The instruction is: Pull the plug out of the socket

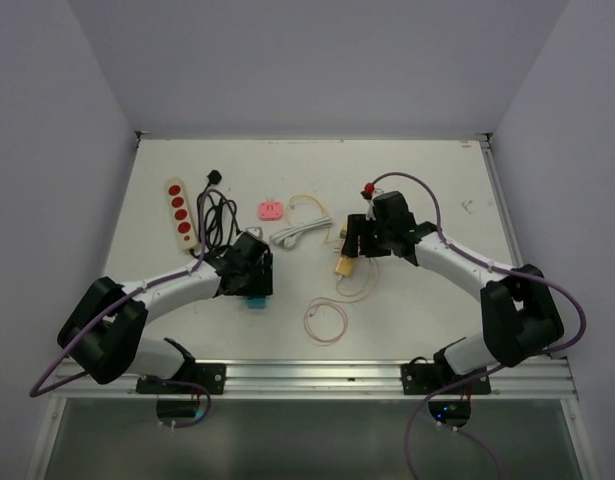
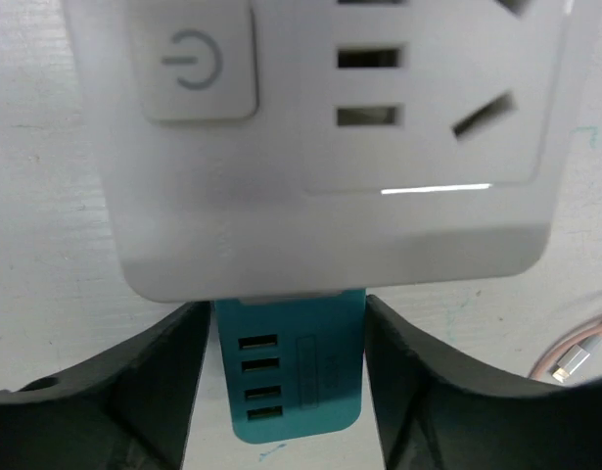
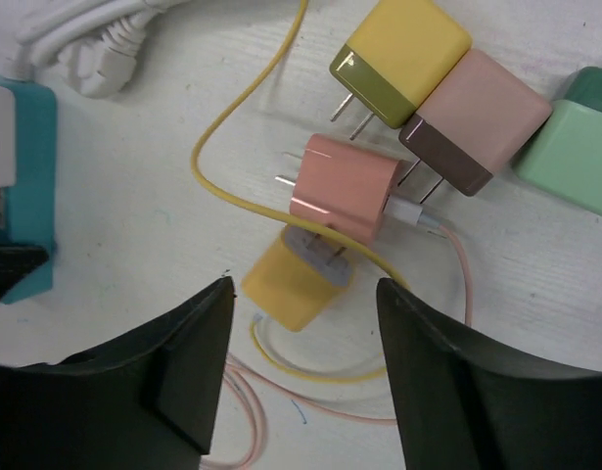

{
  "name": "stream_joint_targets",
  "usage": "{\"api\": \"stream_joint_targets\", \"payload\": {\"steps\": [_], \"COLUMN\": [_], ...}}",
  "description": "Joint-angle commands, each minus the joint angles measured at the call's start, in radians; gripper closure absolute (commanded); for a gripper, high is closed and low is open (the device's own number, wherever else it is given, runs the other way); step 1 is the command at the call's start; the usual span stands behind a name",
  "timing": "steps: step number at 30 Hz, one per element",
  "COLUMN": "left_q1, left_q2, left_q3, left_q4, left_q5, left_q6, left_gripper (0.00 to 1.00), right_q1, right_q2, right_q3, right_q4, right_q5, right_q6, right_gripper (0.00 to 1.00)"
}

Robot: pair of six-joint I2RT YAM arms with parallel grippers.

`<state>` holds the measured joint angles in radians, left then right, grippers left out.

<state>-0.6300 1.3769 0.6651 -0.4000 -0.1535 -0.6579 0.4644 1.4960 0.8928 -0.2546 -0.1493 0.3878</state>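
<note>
The socket (image 2: 330,147) is a white cube with a power button (image 2: 193,64) on a teal base (image 2: 291,362) that has several USB ports. It fills the left wrist view, and its visible outlets hold nothing. My left gripper (image 2: 286,305) stands open around the teal base, its fingers (image 2: 134,392) close beside it. From above, the socket (image 1: 255,302) sits under my left gripper (image 1: 249,278). A yellow plug (image 3: 294,284) with a grey pronged face lies loose on the table. My right gripper (image 3: 305,289) hangs open just above that plug (image 1: 343,266), holding nothing.
Around the plug lie a pink charger (image 3: 345,186), a yellow-olive one (image 3: 398,59), a pink-brown one (image 3: 477,122) and a green one (image 3: 575,147). A red-and-beige power strip (image 1: 180,212), black cable (image 1: 219,215), pink adapter (image 1: 271,210), white cable (image 1: 299,232) and pink coil (image 1: 326,320) are nearby.
</note>
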Motion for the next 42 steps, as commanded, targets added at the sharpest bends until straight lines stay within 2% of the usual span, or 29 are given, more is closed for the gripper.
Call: {"api": "stream_joint_targets", "payload": {"steps": [1,5,11,14,18,23,27,30,33,36,37,42], "left_q1": [-0.011,-0.011,-0.01,0.006,0.059,0.067,0.067,0.067,0.067,0.069,0.067,0.067], "left_q2": [-0.018,-0.039,-0.056,-0.053,-0.018,0.074,0.119,0.14,0.149,0.151,0.152,0.151], "left_q3": [0.043,0.082,0.186,0.249,0.271,0.327,0.349,0.36,0.367,0.376,0.378,0.383], "left_q4": [0.007,-0.028,-0.156,-0.168,-0.143,-0.143,-0.151,-0.158,-0.155,-0.155,-0.16,-0.165], "left_q5": [-0.029,-0.037,-0.121,-0.153,-0.136,-0.129,-0.138,-0.159,-0.161,-0.155,-0.155,-0.143], "left_q6": [-0.045,-0.046,-0.06,-0.03,0.0,0.018,0.024,0.024,0.018,0.012,0.007,-0.009], "left_gripper": [0.22,0.01,0.0,0.0,0.01,0.0,0.01,0.05,0.16,0.32,0.42,0.67], "right_q1": [0.002,0.002,0.011,0.029,0.129,0.227,0.29,0.312,0.358,0.404,0.414,0.445], "right_q2": [-0.091,-0.132,-0.184,-0.197,-0.212,-0.22,-0.209,-0.146,-0.08,-0.004,0.016,0.137], "right_q3": [-0.011,-0.011,-0.023,-0.034,-0.054,-0.12,-0.141,-0.141,-0.153,-0.141,-0.135,-0.134], "right_q4": [0.043,0.038,0.054,0.074,0.109,0.219,0.314,0.403,0.511,0.584,0.601,0.728], "right_q5": [-0.016,-0.03,-0.056,-0.062,0.031,0.146,0.153,0.064,0.047,0.042,0.037,0.025], "right_q6": [0.005,0.005,0.023,0.048,0.1,0.273,0.318,0.361,0.413,0.442,0.459,0.52], "right_gripper": [0.31,0.23,0.19,0.19,0.19,0.2,0.2,0.2,0.22,0.23,0.23,0.24]}}
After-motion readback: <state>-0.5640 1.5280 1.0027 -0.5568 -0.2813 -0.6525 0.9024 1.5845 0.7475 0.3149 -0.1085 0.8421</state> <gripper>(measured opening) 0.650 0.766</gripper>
